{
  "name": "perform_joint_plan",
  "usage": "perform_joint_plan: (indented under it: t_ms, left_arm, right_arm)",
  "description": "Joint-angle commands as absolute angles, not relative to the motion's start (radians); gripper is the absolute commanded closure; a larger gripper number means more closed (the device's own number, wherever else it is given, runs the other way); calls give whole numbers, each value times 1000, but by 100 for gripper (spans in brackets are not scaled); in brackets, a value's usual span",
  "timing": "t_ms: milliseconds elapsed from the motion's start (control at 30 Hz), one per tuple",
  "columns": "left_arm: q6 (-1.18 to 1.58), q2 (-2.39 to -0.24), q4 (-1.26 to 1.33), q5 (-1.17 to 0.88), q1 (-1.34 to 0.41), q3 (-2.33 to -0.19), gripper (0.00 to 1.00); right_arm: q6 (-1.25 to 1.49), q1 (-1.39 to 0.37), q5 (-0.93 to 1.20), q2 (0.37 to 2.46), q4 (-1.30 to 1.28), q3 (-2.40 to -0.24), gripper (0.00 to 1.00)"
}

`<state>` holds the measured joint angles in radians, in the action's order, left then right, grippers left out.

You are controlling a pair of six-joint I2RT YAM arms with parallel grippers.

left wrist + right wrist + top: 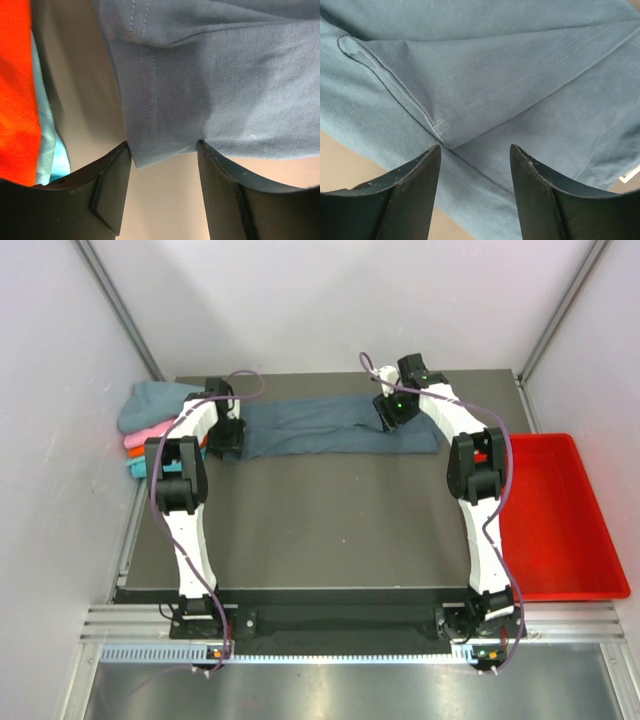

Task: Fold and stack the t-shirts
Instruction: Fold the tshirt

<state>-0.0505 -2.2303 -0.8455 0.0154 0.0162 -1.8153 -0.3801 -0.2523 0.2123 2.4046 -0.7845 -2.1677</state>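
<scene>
Blue-grey t-shirt (320, 428) lies as a long strip across the far side of the table (330, 530), between the stack of folded shirts (150, 425) and the red tray (570, 540). Left gripper (228, 438) and right gripper (392, 415) stand over its two ends, jaws parted, clamping nothing. The left arm partly hides the stack.

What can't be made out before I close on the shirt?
- Top view: the left arm and right arm hide left pincer and right pincer tips on the slate blue-grey cloth t-shirt.
- Top view: the left arm covers part of the folded t-shirt stack.
- Right wrist view: white label cut off by the frame edge, unreadable.
</scene>
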Motion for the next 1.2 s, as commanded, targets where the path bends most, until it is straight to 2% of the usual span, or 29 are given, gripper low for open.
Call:
perform_joint_plan:
  t_ms: [0,233,333,467,633,1033,1133,1167]
  left_arm:
    - [-38,-2227,-838,8,14,-1847,40]
    - [-38,-2238,-836,9,14,-1848,40]
    - [-40,-2237,-834,14,12,-1839,40]
    - [-44,-2227,-833,25,8,-1827,40]
    - [-51,-2218,-831,37,3,-1812,40]
    - [-64,-2201,-831,63,-38,-1792,39]
    - [-64,-2192,-830,72,-41,-1779,39]
    - [-66,-2188,-830,75,-43,-1778,39]
  right_arm:
    - [-353,-245,242,2402,-776,-2187,44]
    - [-345,-256,270,2444,-773,-2203,48]
    - [-342,-256,279,2462,-767,-2221,54]
    - [-339,-262,282,2476,-752,-2247,80]
    - [-334,-268,279,2464,-730,-2283,90]
    - [-295,-307,313,2496,-620,-2373,96]
    - [-282,-334,316,2529,-577,-2420,96]
    - [-276,-342,311,2539,-552,-2431,93]
